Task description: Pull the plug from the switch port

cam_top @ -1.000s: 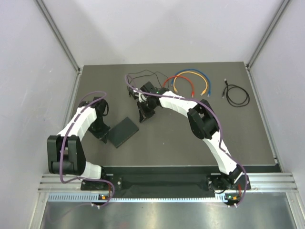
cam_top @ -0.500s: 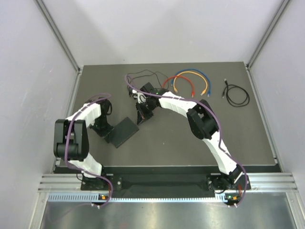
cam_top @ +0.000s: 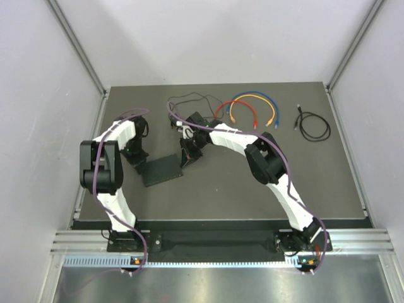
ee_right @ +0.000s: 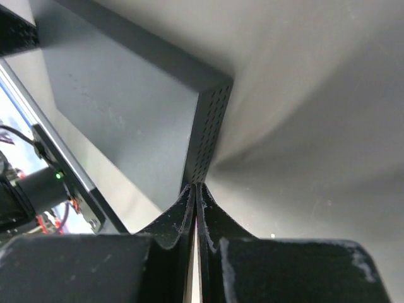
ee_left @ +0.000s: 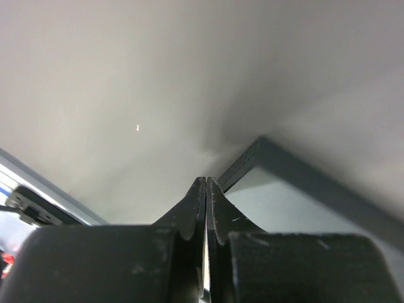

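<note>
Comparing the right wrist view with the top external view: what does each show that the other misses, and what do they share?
Only the right wrist view shows the vent holes in the side wall of the switch, and the right claw shut, its tips close by that corner. Only the top external view shows most of the left arm, the right arm, the coloured cable loops and the black cable coil at the far side. Both show the switch lying flat on the dark table.
</note>
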